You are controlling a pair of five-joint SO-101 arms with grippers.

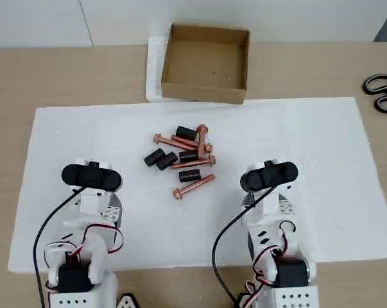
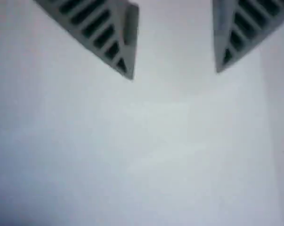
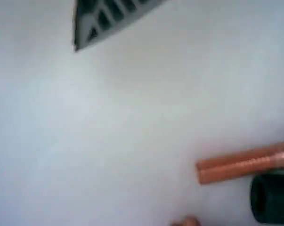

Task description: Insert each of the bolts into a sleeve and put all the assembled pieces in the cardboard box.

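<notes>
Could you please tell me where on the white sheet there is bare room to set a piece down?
Bare sheet runs from the pile of bolts and sleeves to the right edge, and likewise to the left edge. A narrower strip lies between pile and cardboard box. The centre is crowded.

Copper bolts [image 1: 194, 185], black sleeves [image 1: 153, 157] heaped loose together; open cardboard box [image 1: 203, 93] behind.

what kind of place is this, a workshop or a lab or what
Probably a robotics test bench: two small arms at a wooden table, a white foam sheet holding copper bolts and black sleeves, plus a cardboard box.
</notes>
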